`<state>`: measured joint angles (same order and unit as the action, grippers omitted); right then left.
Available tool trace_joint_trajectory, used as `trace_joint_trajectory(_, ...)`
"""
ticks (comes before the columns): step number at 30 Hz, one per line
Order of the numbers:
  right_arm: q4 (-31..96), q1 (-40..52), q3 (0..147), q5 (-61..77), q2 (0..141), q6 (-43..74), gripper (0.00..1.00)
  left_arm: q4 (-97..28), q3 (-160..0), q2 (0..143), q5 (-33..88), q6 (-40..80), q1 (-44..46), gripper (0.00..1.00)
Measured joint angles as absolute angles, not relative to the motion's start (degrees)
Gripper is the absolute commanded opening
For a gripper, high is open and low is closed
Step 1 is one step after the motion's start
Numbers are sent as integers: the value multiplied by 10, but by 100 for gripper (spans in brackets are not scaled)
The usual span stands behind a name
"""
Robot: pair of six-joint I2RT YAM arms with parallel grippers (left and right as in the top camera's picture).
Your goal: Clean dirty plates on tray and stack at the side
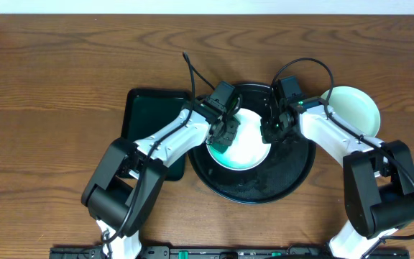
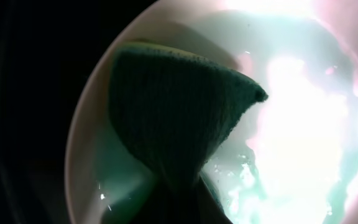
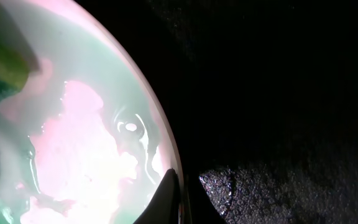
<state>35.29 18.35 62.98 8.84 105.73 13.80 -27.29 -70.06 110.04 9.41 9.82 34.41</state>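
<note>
We see the tray (image 1: 293, 171) in the middle of the table (image 1: 49, 108), with both arms reaching in over its far half. One plate (image 1: 249, 152) lies on the left part of the tray, and its pale mint surface looks wet and shiny in both wrist views.

The left gripper (image 1: 223, 137) is down over the left edge of this plate. A dark green sponge (image 2: 179, 112) sticks out below it, and its rough face lies on the inner slope of the plate, just inside the rim. The left wrist view shows the dark fingertips at its bottom edge. From above, the jaws look closed tight on the sponge, and a teal corner of it shows beneath them.

The right gripper (image 1: 272, 129) is at the right edge of the same plate. In the right wrist view, one dark fingertip (image 3: 166, 200) rests right on the plate's rim, where the pale surface meets the black tray floor. The jaws are pressed almost together, with the thin rim pinched between them. The tray floor beside that fingertip has a speckled glisten.

A second plate (image 1: 354, 108), also pale mint, sits on the table off the tray, just past its far right rim and behind the right arm. A rectangular dark green tray (image 1: 149, 111) lies to the left of the black tray, partly under the left arm.
</note>
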Motion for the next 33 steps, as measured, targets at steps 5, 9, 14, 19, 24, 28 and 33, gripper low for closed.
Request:
trace_joint_trajectory(5,353,183,630,89,1057,138,1,-263,-695,1100,147,96,335,7)
trace_joint_trajectory(9,353,183,630,86,1057,138,1,-253,-691,1100,179,114,333,7)
trace_joint_trajectory(14,353,183,630,86,1057,138,1,-254,-691,1096,212,127,333,7)
trace_joint_trajectory(19,353,183,630,85,1057,138,1,-248,-691,1065,237,135,340,7)
trace_joint_trajectory(24,353,183,630,86,1057,138,1,-246,-691,1025,199,136,342,7)
trace_joint_trajectory(28,353,183,630,86,1057,138,1,-247,-691,1026,138,136,342,7)
trace_joint_trajectory(33,353,183,630,86,1057,138,1,-246,-689,1030,76,137,342,7)
